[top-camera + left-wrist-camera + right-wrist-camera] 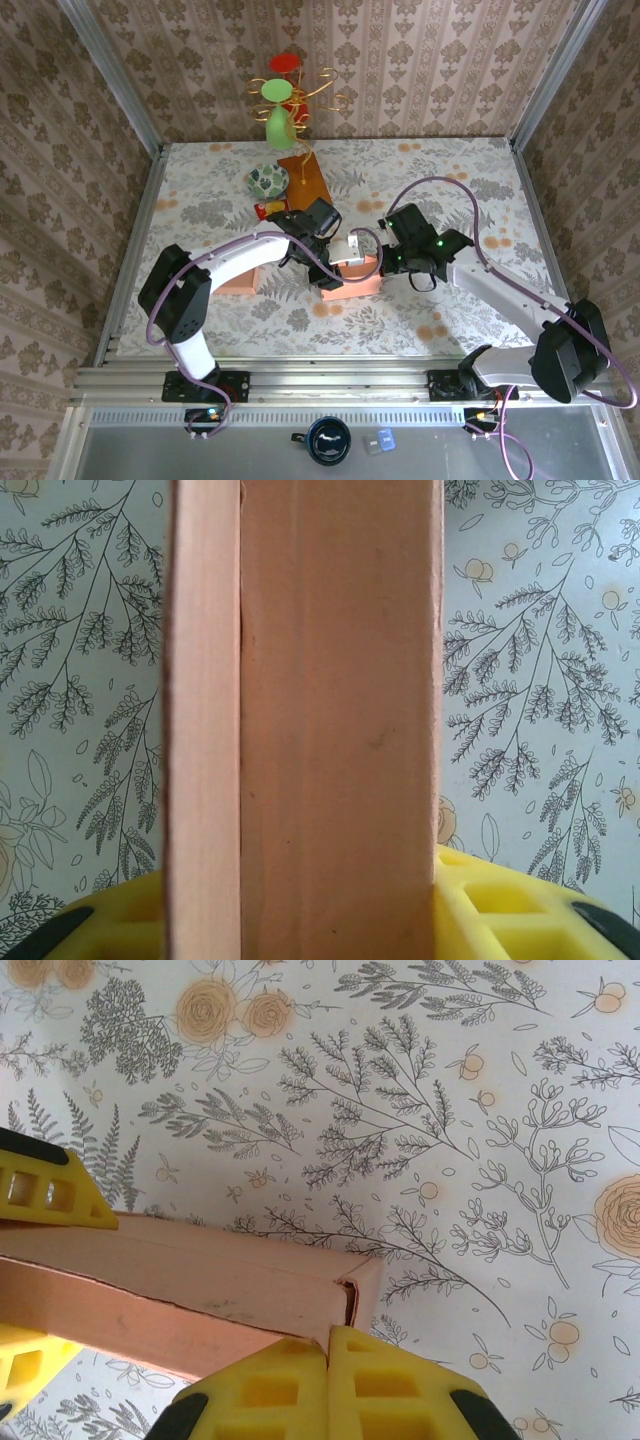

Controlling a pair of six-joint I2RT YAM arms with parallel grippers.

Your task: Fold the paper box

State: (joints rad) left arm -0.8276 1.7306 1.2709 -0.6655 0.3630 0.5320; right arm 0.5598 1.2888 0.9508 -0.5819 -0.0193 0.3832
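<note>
The pink paper box (352,277) lies in the middle of the table between my two grippers. My left gripper (326,266) holds its left end. In the left wrist view the box (330,730) runs upright through the frame, and the yellow fingers (510,905) press on both of its sides. My right gripper (328,1345) is shut, with its tips against the box's near right corner (345,1295), where a small gap shows at the folded edge. The right wrist view also shows the left gripper's yellow fingers (50,1192) clamped on the far end of the box (180,1290).
A flat pink cardboard piece (236,281) lies under my left arm. At the back stand a green vase with wire ornaments (280,118), a patterned bowl (267,180), a brown board (308,178) and a small red item (266,210). A dark mug (328,440) sits in front of the arm bases.
</note>
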